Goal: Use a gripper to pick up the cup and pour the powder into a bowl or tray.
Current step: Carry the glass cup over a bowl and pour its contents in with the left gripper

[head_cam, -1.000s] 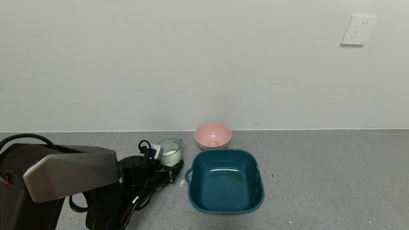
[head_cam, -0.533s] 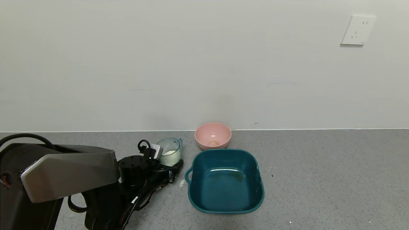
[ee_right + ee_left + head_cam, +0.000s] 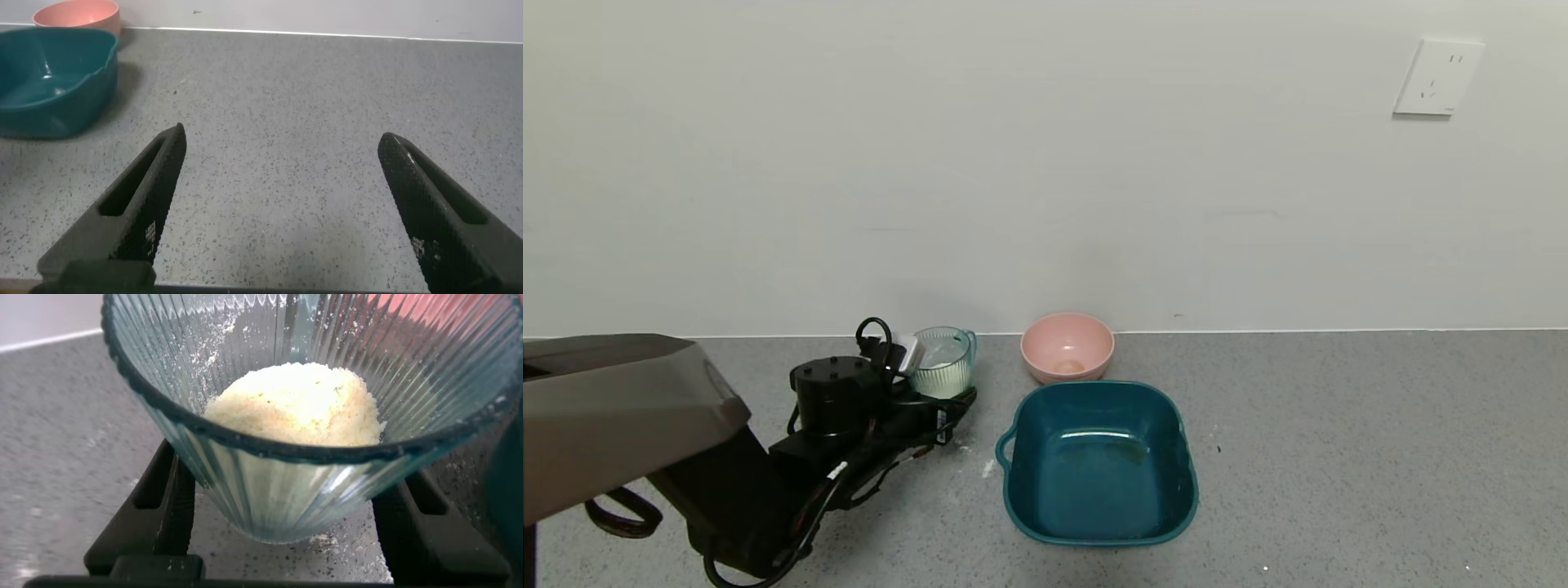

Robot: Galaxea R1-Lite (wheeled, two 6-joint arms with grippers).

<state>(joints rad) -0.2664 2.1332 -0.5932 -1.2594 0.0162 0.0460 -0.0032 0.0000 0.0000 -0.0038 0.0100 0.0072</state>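
My left gripper [image 3: 935, 392] is shut on the cup [image 3: 943, 363], a ribbed pale blue-green mug, and holds it lifted off the counter, left of the teal basin [image 3: 1099, 462]. In the left wrist view the cup [image 3: 270, 490] fills the frame, with a black finger against each side of it, and white clumpy powder [image 3: 296, 404] lies heaped inside. The basin also shows in the right wrist view [image 3: 51, 82]. My right gripper [image 3: 282, 200] is open and empty above bare counter, out of the head view.
A small pink bowl [image 3: 1067, 346] stands by the wall behind the basin, and shows in the right wrist view [image 3: 78, 15]. A few white specks [image 3: 987, 469] lie on the grey counter left of the basin. A wall socket [image 3: 1438, 77] is at upper right.
My left gripper has lifted the cup off the counter and drawn it up and slightly left. The arm's upper link has shifted left in the head view.
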